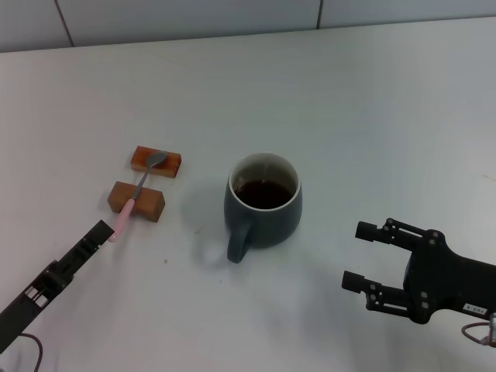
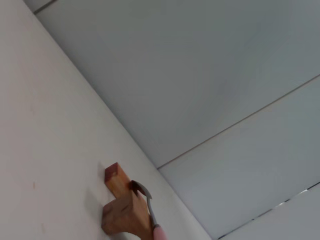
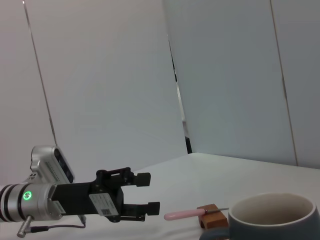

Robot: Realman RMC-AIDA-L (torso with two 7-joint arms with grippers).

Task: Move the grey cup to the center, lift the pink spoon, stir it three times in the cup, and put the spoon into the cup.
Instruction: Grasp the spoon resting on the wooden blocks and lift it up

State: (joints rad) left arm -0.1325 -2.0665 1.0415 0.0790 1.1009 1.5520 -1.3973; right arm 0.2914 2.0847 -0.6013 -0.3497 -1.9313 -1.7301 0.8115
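The grey cup [image 1: 263, 203] stands upright mid-table, its handle toward me; it also shows in the right wrist view [image 3: 272, 216]. The pink spoon [image 1: 138, 191] lies across two orange-brown blocks, its metal bowl on the far block and its pink handle sticking out past the near one. It also shows in the left wrist view [image 2: 150, 212] and the right wrist view [image 3: 184, 215]. My left gripper [image 1: 104, 231] is low at the tip of the pink handle; in the right wrist view [image 3: 148, 192] its fingers are apart and empty. My right gripper [image 1: 359, 256] is open and empty, to the right of the cup.
The far block [image 1: 156, 161] and near block [image 1: 137, 201] stand left of the cup, and show in the left wrist view [image 2: 122, 215]. A wall runs along the table's far edge [image 1: 248, 35].
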